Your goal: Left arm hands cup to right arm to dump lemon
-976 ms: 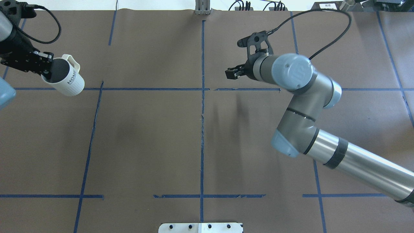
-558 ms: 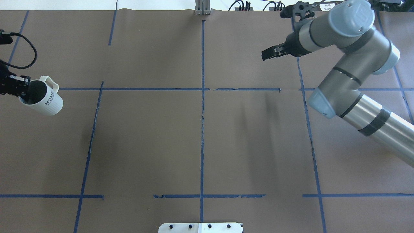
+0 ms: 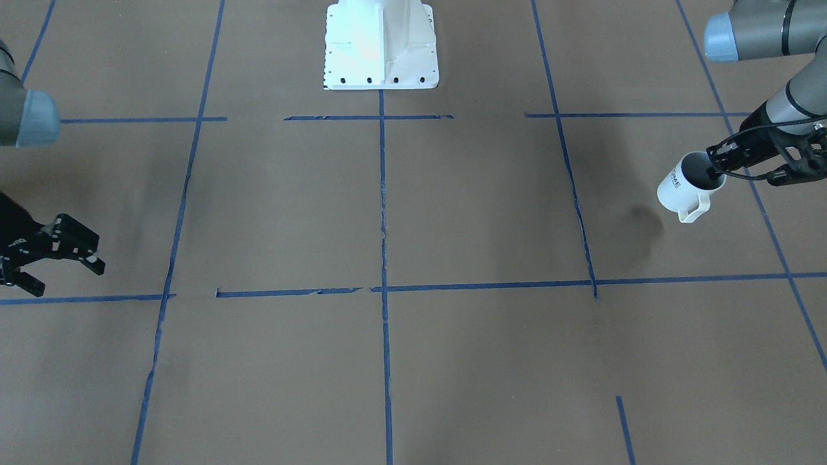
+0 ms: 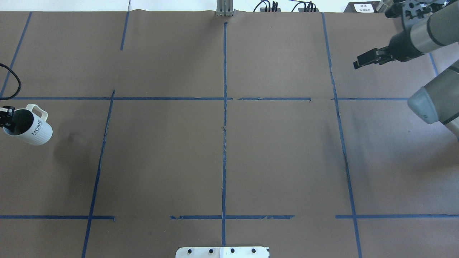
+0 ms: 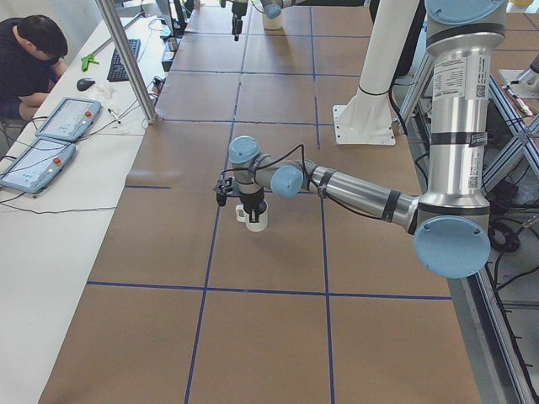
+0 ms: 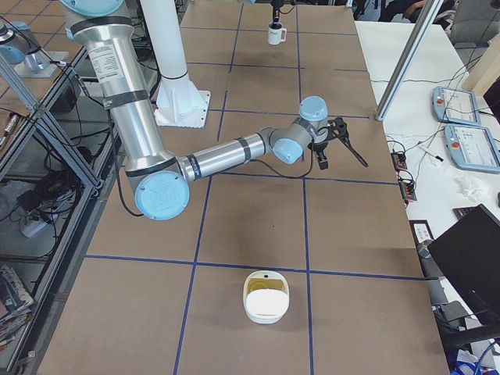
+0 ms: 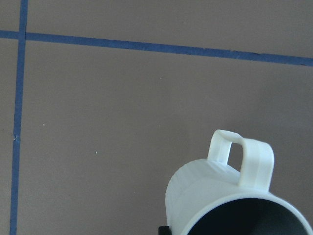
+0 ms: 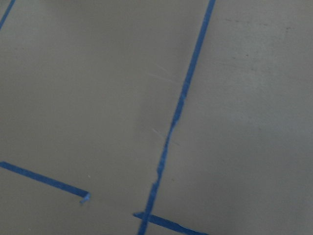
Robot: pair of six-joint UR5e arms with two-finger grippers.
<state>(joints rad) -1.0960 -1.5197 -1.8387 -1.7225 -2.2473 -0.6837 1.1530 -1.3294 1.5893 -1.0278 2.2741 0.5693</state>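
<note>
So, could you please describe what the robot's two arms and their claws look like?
Both the left arm and right arm are silver-grey tubes with pale-blue joint caps and black bands. Each ends in a black linkage claw; the right claw bears white lettering, and a thin black cable runs to the left claw.

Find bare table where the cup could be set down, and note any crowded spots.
Bare: the squares either side of the centre tape line. Crowded: the left edge, where the left gripper holds the cup; the far right corner, under the right gripper.
</note>
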